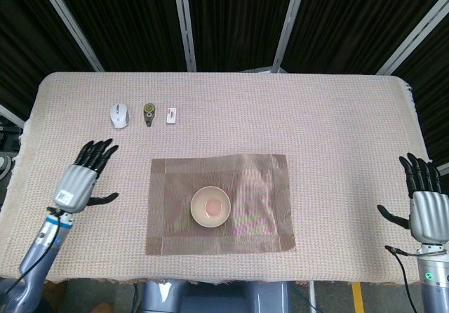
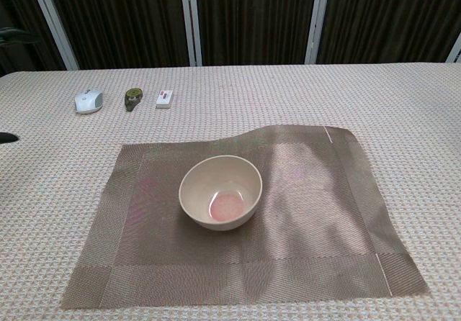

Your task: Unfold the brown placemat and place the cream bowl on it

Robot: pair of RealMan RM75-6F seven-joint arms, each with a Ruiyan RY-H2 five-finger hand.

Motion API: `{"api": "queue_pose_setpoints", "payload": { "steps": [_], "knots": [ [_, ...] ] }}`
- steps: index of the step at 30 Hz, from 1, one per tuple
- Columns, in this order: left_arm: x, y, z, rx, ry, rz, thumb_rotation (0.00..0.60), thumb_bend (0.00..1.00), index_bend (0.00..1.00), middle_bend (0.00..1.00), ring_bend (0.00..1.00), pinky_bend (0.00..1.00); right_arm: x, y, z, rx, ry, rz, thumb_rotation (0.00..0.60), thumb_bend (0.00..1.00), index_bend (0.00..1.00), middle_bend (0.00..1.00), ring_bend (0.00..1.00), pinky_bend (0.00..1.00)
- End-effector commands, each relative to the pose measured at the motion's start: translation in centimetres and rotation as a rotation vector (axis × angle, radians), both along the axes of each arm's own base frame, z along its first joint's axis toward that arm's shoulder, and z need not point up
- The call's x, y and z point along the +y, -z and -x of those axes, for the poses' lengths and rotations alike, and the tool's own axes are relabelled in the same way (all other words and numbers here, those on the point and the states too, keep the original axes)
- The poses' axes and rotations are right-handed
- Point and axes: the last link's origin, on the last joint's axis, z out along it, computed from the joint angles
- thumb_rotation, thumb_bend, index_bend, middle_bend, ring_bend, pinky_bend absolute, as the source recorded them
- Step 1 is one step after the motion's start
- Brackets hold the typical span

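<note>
The brown placemat (image 1: 259, 208) (image 2: 310, 213) lies spread flat on the table, with a slight bump along its far edge. The cream bowl (image 1: 211, 206) (image 2: 220, 192) stands upright on the mat, left of its middle, with a pinkish patch inside. My left hand (image 1: 83, 178) hovers over the table's left side, well away from the mat, fingers spread and empty. At the chest view's left edge only two dark fingertips (image 2: 7, 138) of it show. My right hand (image 1: 425, 202) is held off the table's right edge, fingers apart, holding nothing.
A white mouse (image 1: 119, 114) (image 2: 88, 101), a small dark green object (image 1: 149, 112) (image 2: 132, 97) and a small white card (image 1: 172, 115) (image 2: 165, 99) lie in a row at the back left. A beige woven cloth (image 1: 337, 123) covers the table.
</note>
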Motion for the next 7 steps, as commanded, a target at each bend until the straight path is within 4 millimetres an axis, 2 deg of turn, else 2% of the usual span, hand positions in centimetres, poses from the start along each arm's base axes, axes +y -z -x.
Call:
{"api": "queue_pose_setpoints", "payload": {
  "steps": [1,7],
  "knots": [
    [-2.6,-2.0,2.1,0.044,-0.106,-0.038,0.6,0.0,0.0,0.0,0.0,0.0,0.1,0.0,-0.1,0.002,-0.002,-0.006,0.6,0.0,0.0,0.0,0.0,0.0],
    [-4.3,-3.0,3.2,0.021,-0.147,-0.061,0.6,0.0,0.0,0.0,0.0,0.0,0.5,-0.2,-0.8,0.014,-0.023,-0.013,0.6,0.0,0.0,0.0,0.0,0.0]
  ]
}}
